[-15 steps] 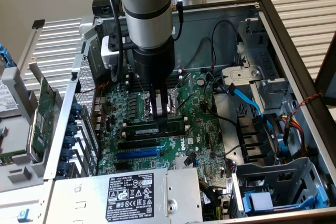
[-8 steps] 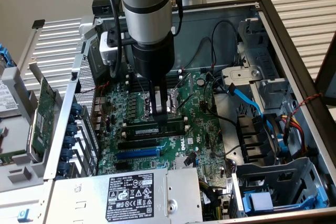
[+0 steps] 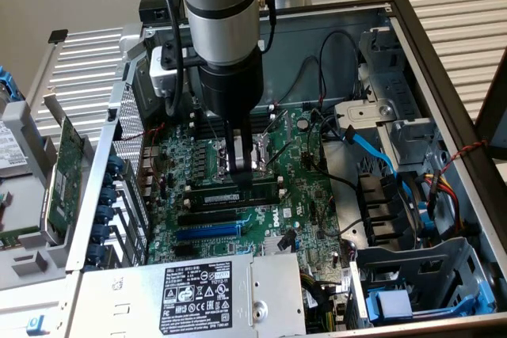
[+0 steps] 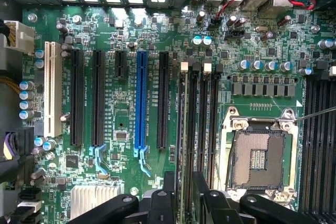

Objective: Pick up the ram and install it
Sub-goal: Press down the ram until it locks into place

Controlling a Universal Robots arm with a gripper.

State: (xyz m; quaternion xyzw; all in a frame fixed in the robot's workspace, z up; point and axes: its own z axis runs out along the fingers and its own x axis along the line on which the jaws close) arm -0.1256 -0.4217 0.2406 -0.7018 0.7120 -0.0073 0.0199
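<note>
Open above the ram (image 3: 234, 194), the gripper (image 3: 241, 165) hovers over the memory slots (image 4: 202, 124). Tilted, it could jam beside its slot.

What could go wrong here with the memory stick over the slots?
The memory stick looks seated or nearly seated in a slot, with the fingers just above it. Pressing down off-centre could leave one end up. The open processor socket lies right alongside, so a slip might hit it.
</note>
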